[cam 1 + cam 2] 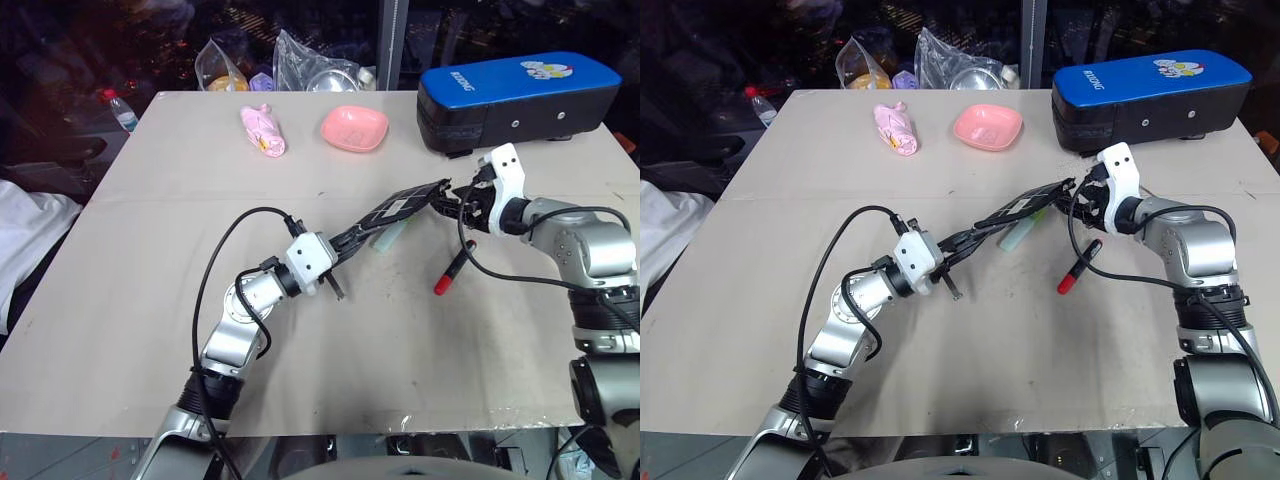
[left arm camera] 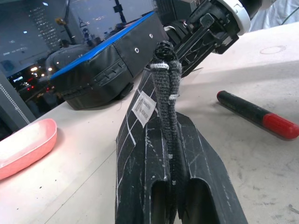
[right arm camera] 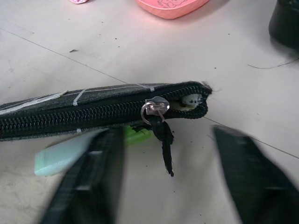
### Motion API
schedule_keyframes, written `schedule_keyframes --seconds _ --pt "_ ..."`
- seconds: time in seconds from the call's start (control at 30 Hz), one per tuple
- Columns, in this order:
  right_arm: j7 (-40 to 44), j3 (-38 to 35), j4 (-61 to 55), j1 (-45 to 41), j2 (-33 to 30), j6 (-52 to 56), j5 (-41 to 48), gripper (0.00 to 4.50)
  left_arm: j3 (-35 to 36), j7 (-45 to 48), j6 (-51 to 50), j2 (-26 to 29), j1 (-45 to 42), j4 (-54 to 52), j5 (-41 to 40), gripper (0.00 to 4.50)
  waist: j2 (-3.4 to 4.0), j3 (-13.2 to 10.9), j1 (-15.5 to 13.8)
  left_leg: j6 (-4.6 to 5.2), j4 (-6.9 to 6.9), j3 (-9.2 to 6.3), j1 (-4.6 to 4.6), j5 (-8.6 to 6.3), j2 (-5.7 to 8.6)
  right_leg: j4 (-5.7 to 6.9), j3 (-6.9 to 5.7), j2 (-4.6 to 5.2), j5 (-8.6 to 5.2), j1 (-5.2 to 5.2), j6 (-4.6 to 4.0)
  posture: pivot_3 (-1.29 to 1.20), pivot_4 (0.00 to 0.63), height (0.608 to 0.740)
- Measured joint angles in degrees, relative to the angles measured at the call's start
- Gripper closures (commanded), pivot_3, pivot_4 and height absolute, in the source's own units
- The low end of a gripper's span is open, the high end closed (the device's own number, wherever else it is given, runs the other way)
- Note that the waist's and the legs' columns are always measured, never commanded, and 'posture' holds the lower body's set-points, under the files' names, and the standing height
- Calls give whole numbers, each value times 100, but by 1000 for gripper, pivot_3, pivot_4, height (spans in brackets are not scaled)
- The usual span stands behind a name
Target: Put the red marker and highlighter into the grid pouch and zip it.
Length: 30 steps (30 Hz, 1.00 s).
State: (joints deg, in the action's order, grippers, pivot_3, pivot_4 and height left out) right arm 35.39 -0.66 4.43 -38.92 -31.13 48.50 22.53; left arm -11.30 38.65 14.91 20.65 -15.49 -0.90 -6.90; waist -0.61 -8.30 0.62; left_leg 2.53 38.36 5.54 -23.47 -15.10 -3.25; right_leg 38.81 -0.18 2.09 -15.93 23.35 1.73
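Two pens remain outside the grid pouch (image 1: 395,208), so neither insertion nor zipping is judged done. Head views: the left gripper (image 1: 335,250) is pressed shut on the near end of the pouch, holding it lifted off the table (image 1: 150,260) in a slanting line toward the right gripper (image 1: 452,203), which stands at the pouch's far end with its jaws part spread; whether they yet pinch anything cannot be told here. The highlighter (image 1: 1018,234) lies on the table just under and beside the pouch's middle; the red marker (image 1: 449,271) lies on the table near the pouch's far end, on the robot's right of it. Beyond the pouch stand a blue and black case (image 1: 515,98), a pink dish (image 1: 354,128) and a pink packet (image 1: 263,130). Left wrist view: the pouch runs away from the camera edge-up, white label showing, with the red marker beside it on the table and the case behind it. Right wrist view: the zipper slider with its black pull cord (image 3: 163,135) sits close to the pouch's end, and the teeth along the visible stretch look meshed; the two fingers flank the cord, apart, touching nothing that can be seen. The highlighter's green cap shows beneath the pouch. Judgement: opening the zip looks to be the step in hand; both pens and the closing remain.
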Motion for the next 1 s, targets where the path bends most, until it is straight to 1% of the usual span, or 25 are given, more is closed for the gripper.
schedule_keyframes --seconds 0.03,0.07,0.1,0.5,0.73,1.0 --pt "21 0 0 0 0 -10 -14 3769 0 2 0 0 -1 -1 0 4500 0 0 -1 0 4 -1 -16 0 0 4 -1 0 1 14 0 0 150 737" --pt "40 9 6 0 0 -18 -37 4190 0 5 -3 0 0 -1 0 4500 0 0 -1 -4 6 -2 -27 3 0 6 -1 0 1 25 0 0 150 737" --pt "68 36 17 1 0 -51 -64 4384 0 8 -7 0 -2 -1 0 4500 0 0 -1 -13 6 -1 -27 8 0 5 -1 0 1 26 1 0 150 737" --pt "468 238 34 164 -43 -544 -309 4384 5 6 -30 3 -4 -1 3 4500 0 0 -1 -11 5 -1 -28 7 1 3 -10 -1 1 26 1 0 150 737" --pt "938 491 -365 341 -272 -832 -436 4384 5 -24 -39 -3 -3 0 82 4500 0 0 -2 -3 5 -2 -27 2 1 3 -13 -2 1 26 1 0 150 737" --pt "1260 643 -715 352 -349 -868 -431 4384 4 -67 -26 -24 -9 43 236 4500 0 0 -3 -3 5 -3 -27 2 1 3 -14 -1 1 26 1 0 150 737"
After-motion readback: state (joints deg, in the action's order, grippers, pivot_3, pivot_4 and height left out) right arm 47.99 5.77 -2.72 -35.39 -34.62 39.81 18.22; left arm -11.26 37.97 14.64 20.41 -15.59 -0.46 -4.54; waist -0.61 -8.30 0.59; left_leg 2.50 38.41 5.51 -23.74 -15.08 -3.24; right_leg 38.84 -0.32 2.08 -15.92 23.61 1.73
